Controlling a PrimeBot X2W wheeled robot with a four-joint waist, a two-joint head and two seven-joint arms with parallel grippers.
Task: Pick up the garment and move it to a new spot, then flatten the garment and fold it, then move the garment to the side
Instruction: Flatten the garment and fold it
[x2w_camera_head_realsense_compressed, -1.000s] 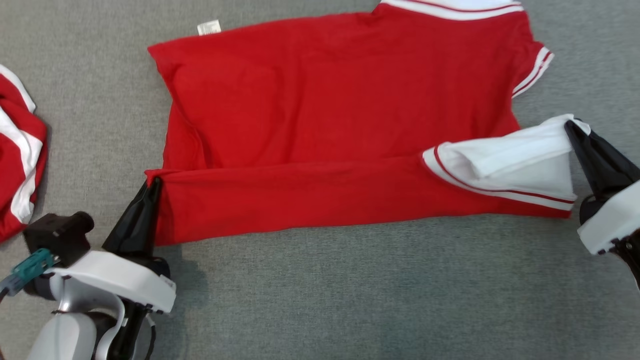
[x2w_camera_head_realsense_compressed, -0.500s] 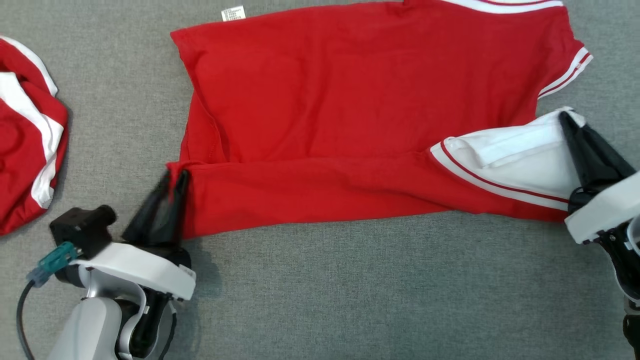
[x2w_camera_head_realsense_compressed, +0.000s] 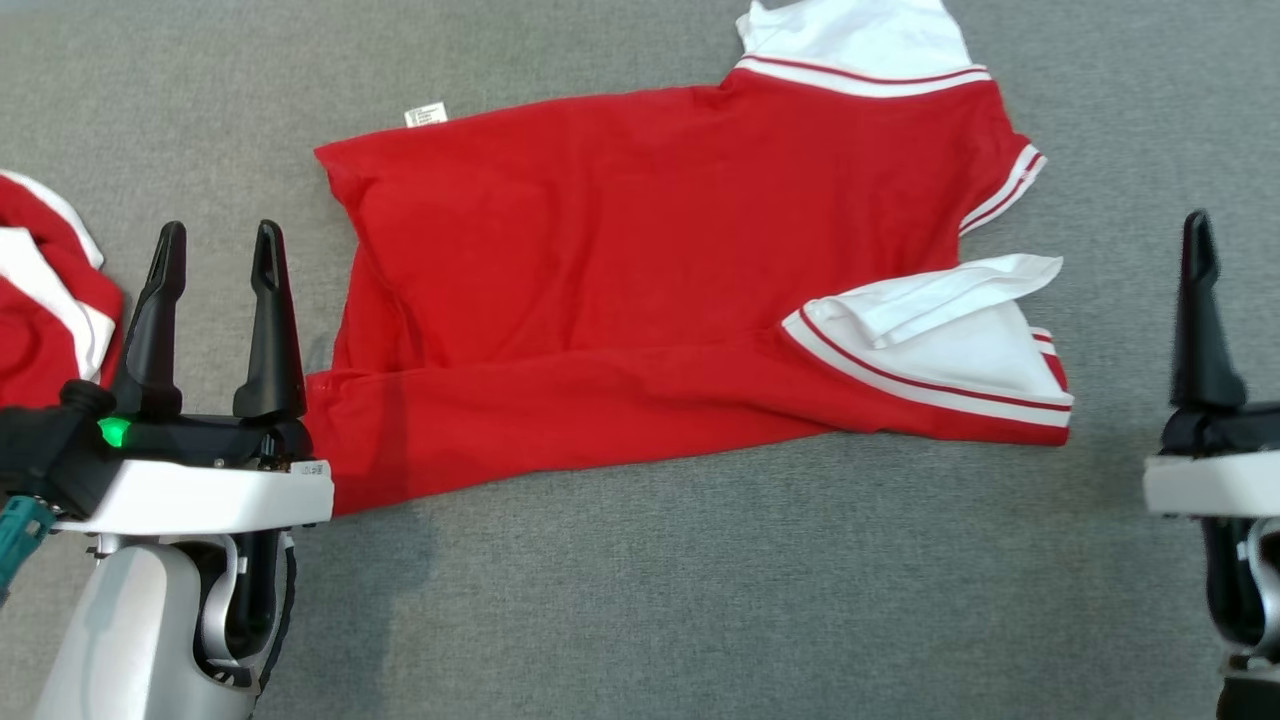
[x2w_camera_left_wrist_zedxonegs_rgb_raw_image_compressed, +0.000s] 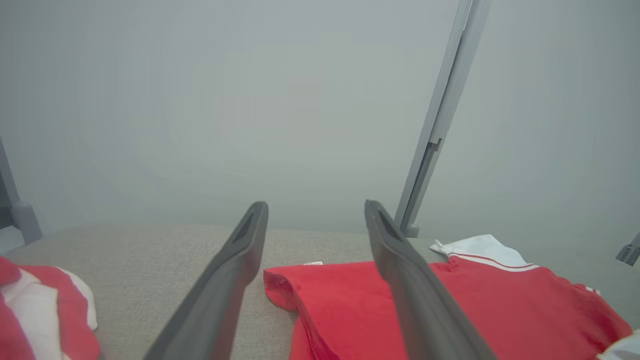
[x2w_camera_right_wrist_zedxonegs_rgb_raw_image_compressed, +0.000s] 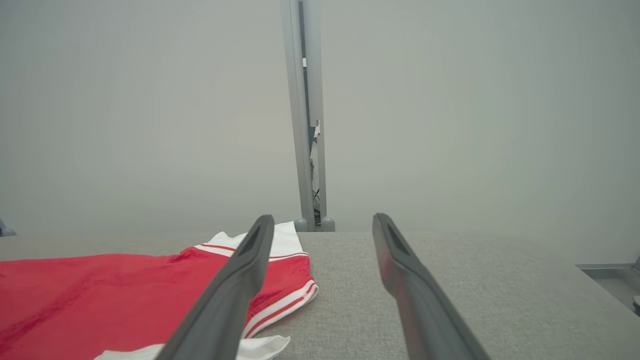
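Head view: left end effector (x2w_camera_head_realsense_compressed: 218, 235) level, jaws apart, beside garment (x2w_camera_head_realsense_compressed: 640, 300).

No text can be read. A small white care tag (x2w_camera_head_realsense_compressed: 426, 114) projects from the far edge of the red garment (x2w_camera_head_realsense_compressed: 640, 260), its print too fine to make out. A tiny sticker (x2w_camera_head_realsense_compressed: 311, 469) on the white housing of the left tool (x2w_camera_head_realsense_compressed: 218, 235) is likewise illegible.

The left gripper (x2w_camera_head_realsense_compressed: 218, 232) had the red shirt (x2w_camera_head_realsense_compressed: 650, 270) just to its right and another red bundle (x2w_camera_head_realsense_compressed: 40, 350) close on its left. Ahead of the right gripper (x2w_camera_right_wrist_zedxonegs_rgb_raw_image_compressed: 322, 220) lay bare grey table (x2w_camera_right_wrist_zedxonegs_rgb_raw_image_compressed: 475, 270), with room to pass.
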